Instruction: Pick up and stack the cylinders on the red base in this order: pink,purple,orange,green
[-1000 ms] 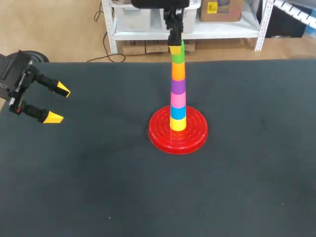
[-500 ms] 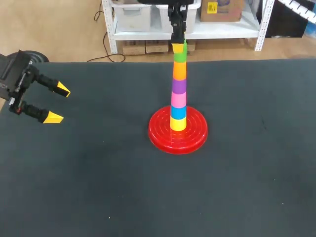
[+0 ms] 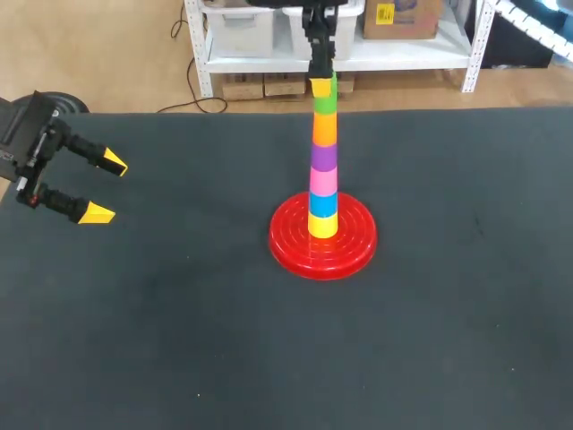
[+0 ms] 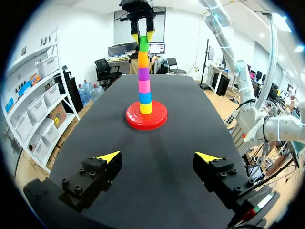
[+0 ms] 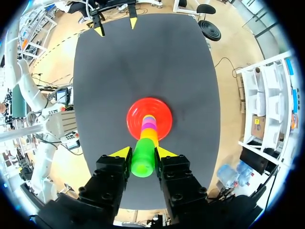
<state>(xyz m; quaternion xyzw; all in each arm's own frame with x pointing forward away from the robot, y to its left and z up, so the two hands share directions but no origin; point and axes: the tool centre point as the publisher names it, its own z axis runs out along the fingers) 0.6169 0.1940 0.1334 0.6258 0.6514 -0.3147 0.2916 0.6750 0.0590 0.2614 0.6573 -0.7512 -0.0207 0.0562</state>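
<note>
The green cylinder [image 3: 326,101] was seen at the very top of the upright stack standing on the middle of the red base [image 3: 295,246]. Below it, counted down toward the red base, the orange cylinder [image 3: 324,130], purple cylinder [image 3: 323,158], pink cylinder [image 3: 323,182], blue cylinder [image 3: 323,204] and yellow cylinder [image 3: 323,224] were stacked, the yellow one lowest on the base. The right gripper [image 5: 143,151] was held directly above the red base, its two yellow-tipped fingers pressed against opposite sides of the green cylinder, which was clasped between them. The left gripper [image 3: 101,188] was kept well apart from the red base, over the dark table [image 3: 179,340], its fingers spread wide with nothing between them.
</note>
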